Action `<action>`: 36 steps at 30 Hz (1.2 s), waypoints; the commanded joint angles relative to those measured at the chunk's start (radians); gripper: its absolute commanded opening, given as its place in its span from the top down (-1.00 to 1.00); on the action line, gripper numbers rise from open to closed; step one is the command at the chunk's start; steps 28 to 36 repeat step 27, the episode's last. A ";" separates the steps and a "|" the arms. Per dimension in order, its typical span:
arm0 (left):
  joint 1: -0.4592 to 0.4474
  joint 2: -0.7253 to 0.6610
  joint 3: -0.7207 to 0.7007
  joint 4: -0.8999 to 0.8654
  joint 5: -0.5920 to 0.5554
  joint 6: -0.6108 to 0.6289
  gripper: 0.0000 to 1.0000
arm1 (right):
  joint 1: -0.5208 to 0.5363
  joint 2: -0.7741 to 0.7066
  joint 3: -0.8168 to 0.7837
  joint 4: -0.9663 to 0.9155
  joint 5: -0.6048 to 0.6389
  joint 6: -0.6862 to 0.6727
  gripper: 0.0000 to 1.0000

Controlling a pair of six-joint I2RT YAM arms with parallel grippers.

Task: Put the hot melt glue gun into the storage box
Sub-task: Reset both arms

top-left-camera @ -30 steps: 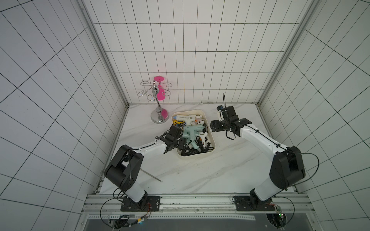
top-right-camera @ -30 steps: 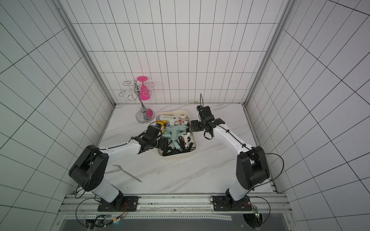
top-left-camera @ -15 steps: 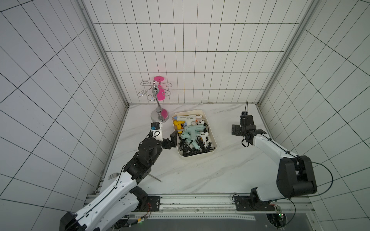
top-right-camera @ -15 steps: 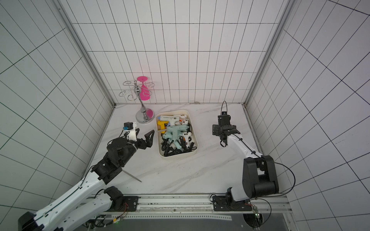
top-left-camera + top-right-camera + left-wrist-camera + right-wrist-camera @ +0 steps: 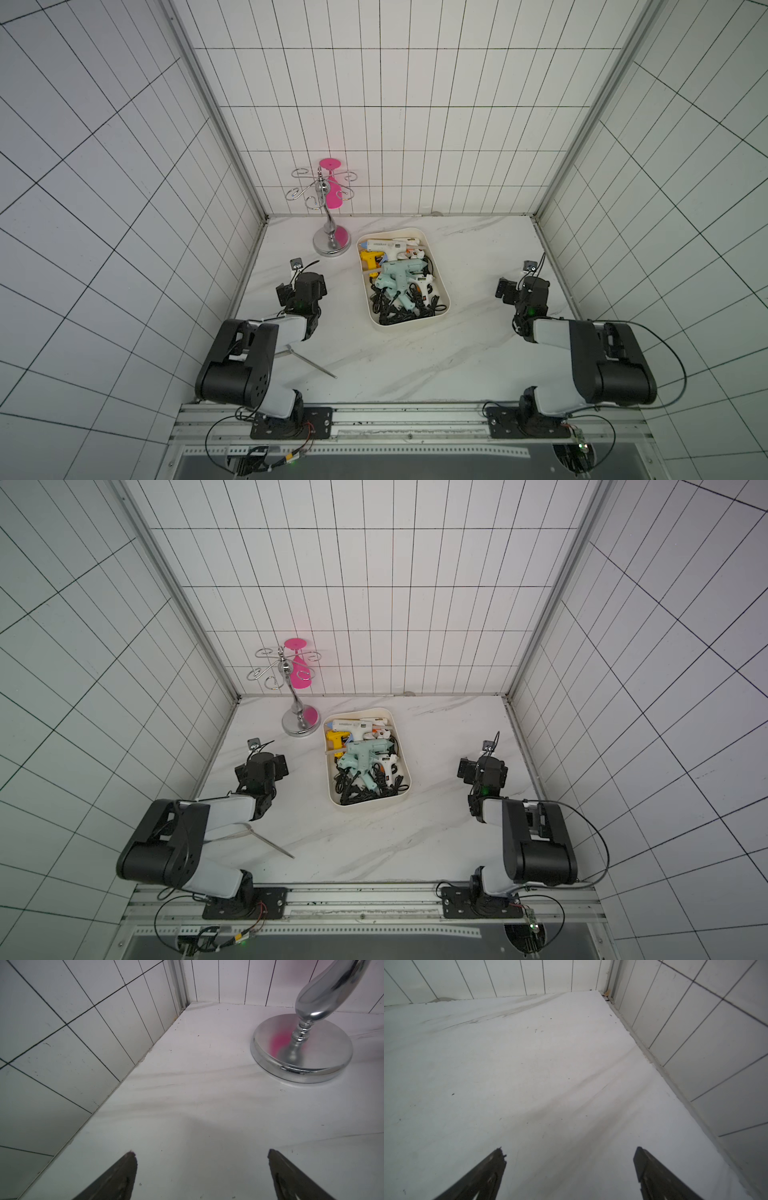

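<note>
Glue guns [image 5: 395, 276] in storage box [image 5: 415, 329], between left gripper [image 5: 201, 1152], right gripper [image 5: 570, 1149].

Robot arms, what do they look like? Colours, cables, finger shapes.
The left arm and right arm match: bulky black joint housings, pale grey links, thin black cables looping at the bases, and a small green light near each wrist. The left gripper and right gripper have dark, flat fingers tapering to points; one right fingertip looks chipped.
</note>
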 commanded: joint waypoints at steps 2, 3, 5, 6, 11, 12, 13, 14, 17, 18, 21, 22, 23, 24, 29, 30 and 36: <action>0.070 0.050 -0.042 0.301 0.242 0.058 -0.98 | -0.023 0.031 -0.027 0.231 -0.115 -0.026 -0.99; 0.084 0.058 -0.038 0.309 0.276 0.055 -0.98 | -0.023 0.001 0.008 0.092 -0.088 -0.018 -0.99; 0.107 0.046 -0.022 0.252 0.330 0.041 -0.98 | -0.035 0.028 0.023 0.132 -0.092 0.003 -0.99; 0.107 0.035 -0.015 0.222 0.339 0.042 -0.98 | -0.034 0.018 0.014 0.124 -0.086 0.000 -0.99; 0.105 0.042 -0.010 0.223 0.292 0.026 -0.98 | -0.040 0.013 0.032 0.077 -0.095 0.002 -0.99; 0.105 0.042 -0.012 0.229 0.285 0.023 -0.98 | -0.041 0.015 0.034 0.078 -0.100 0.004 -0.99; 0.102 0.041 -0.018 0.239 0.282 0.027 -0.98 | -0.041 0.019 0.031 0.092 -0.098 0.004 -0.99; 0.099 0.039 -0.019 0.239 0.276 0.028 -0.98 | -0.041 0.019 0.031 0.089 -0.098 0.004 -0.99; 0.099 0.040 -0.017 0.236 0.277 0.027 -0.98 | -0.042 0.019 0.036 0.082 -0.099 0.004 -0.99; 0.098 0.040 -0.018 0.237 0.276 0.027 -0.98 | -0.041 0.023 0.038 0.078 -0.099 0.005 -0.99; 0.100 0.040 -0.018 0.238 0.277 0.028 -0.98 | -0.042 0.026 0.046 0.067 -0.101 0.003 -0.99; 0.100 0.039 -0.018 0.237 0.277 0.027 -0.98 | -0.042 0.027 0.047 0.066 -0.102 0.003 -0.99; 0.100 0.040 -0.018 0.237 0.277 0.027 -0.98 | -0.041 0.025 0.044 0.070 -0.101 0.003 -0.99; 0.099 0.040 -0.018 0.237 0.277 0.027 -0.98 | -0.042 0.022 0.042 0.069 -0.101 0.005 -0.99; 0.100 0.039 -0.018 0.236 0.276 0.028 -0.98 | -0.042 0.015 0.030 0.085 -0.100 0.003 -0.99; 0.100 0.039 -0.018 0.236 0.276 0.028 -0.98 | -0.042 0.015 0.030 0.085 -0.100 0.003 -0.99; 0.100 0.039 -0.018 0.236 0.276 0.028 -0.98 | -0.042 0.015 0.030 0.085 -0.100 0.003 -0.99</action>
